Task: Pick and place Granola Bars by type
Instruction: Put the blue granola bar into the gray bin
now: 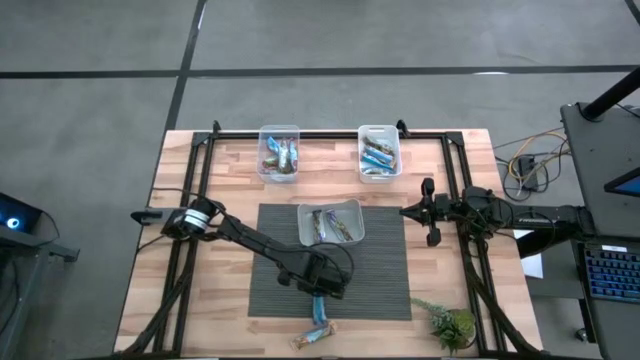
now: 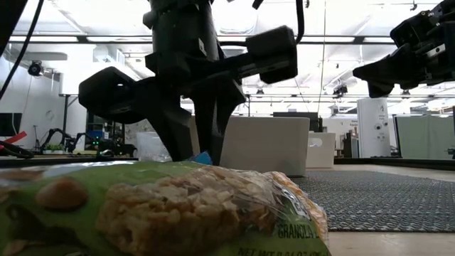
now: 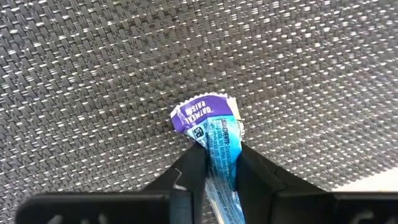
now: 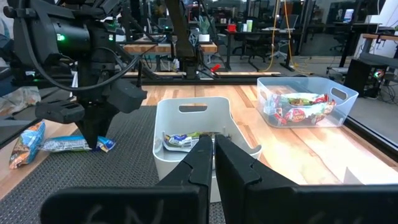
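Grey woven mat (image 1: 380,270) is spread over the table so bars can be sorted on it. One blue bar (image 3: 219,146) at the mat's near edge is pinched by the left gripper (image 3: 219,163), likely for lifting. Closed and empty, the right gripper (image 1: 405,211) is kept waiting at the right side.

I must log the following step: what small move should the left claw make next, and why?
Probably lift straight up. The left claw is closed on the blue granola bar lying at the mat's edge, so raising it clears the mat before carrying.
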